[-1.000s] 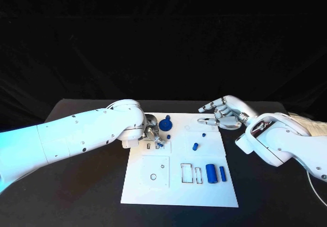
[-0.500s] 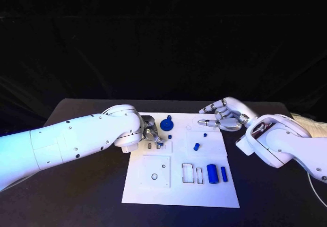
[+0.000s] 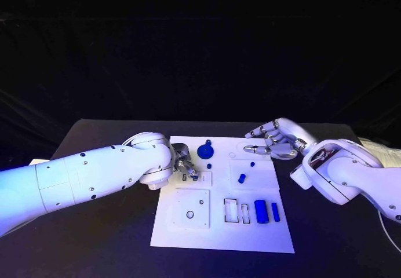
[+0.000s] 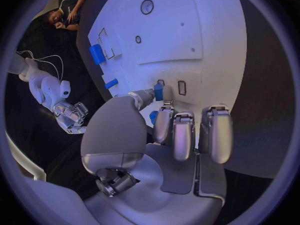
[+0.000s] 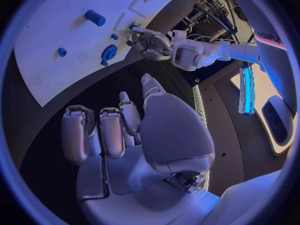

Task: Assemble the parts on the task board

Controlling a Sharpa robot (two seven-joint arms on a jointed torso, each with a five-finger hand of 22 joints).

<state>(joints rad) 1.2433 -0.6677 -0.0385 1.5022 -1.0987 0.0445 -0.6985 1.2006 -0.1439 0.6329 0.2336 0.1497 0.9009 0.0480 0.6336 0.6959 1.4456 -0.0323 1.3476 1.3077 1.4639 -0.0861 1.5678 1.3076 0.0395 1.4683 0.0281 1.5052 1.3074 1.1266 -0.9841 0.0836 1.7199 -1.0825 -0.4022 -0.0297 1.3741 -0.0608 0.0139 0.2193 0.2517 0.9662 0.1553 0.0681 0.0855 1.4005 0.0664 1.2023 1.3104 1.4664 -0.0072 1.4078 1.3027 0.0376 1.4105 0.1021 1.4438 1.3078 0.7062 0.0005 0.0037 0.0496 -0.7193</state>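
Mostly unassembled: L hand [image 3: 185,167] fingers pinched a small blue part [image 4: 159,91] over task board [image 3: 219,231] slots; R hand [image 3: 276,142] empty, fingers apart; other parts [image 3: 261,211] lay loose.

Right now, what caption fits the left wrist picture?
The left hand pinches a small blue part over slots in the white task board.
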